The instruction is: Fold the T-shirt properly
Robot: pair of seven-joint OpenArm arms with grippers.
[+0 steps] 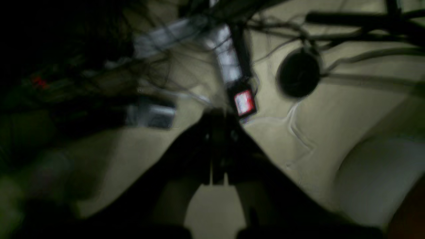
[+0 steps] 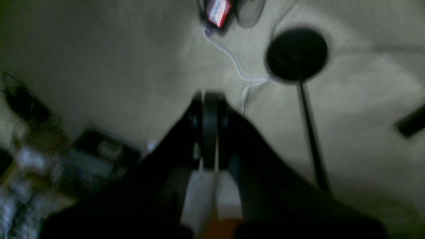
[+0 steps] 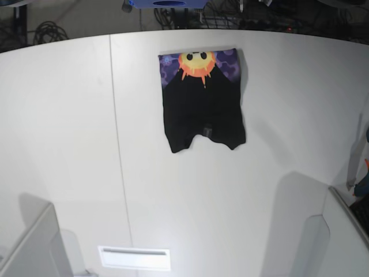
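Note:
The T-shirt (image 3: 202, 109) lies folded on the white table (image 3: 259, 190), far of the middle in the base view. It is mostly black, with a strip of the orange sun face print on purple showing at its far end. Neither arm shows in the base view. In the blurred left wrist view my left gripper (image 1: 215, 146) is shut, its dark fingers pressed together with nothing between them. My right gripper (image 2: 209, 132) is likewise shut and empty in the right wrist view. Neither wrist view shows the T-shirt.
A seam (image 3: 118, 161) runs down the table left of the T-shirt. A white rectangular strip (image 3: 134, 258) lies near the front edge. Cables (image 3: 46, 29) and a blue object (image 3: 167, 3) sit beyond the far edge. Both wrist views show a dark round disc (image 1: 298, 73) and a red-white device (image 1: 245, 102).

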